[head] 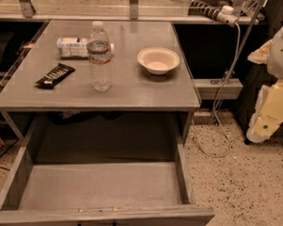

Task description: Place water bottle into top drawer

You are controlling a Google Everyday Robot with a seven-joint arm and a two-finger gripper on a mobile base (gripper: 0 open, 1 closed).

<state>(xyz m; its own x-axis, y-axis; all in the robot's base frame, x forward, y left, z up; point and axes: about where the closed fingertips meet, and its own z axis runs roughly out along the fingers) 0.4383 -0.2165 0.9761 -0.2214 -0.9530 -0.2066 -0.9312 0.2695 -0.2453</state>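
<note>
The water bottle (100,56) stands upright on the grey table (147,94), near its middle left. It is clear and ribbed, with a white cap and a dark red label band. The top drawer (100,186) is pulled open below the table front, and its inside is bare. My gripper (266,115) hangs at the right edge of the view, over the floor. It is well to the right of the table and away from the bottle, and it holds nothing that I can see.
A second bottle (76,47) with a white-and-blue label lies on its side behind the water bottle. A black snack bar (55,76) lies to the left and a white bowl (158,60) stands to the right. A cable (222,104) hangs beside the table over the speckled floor.
</note>
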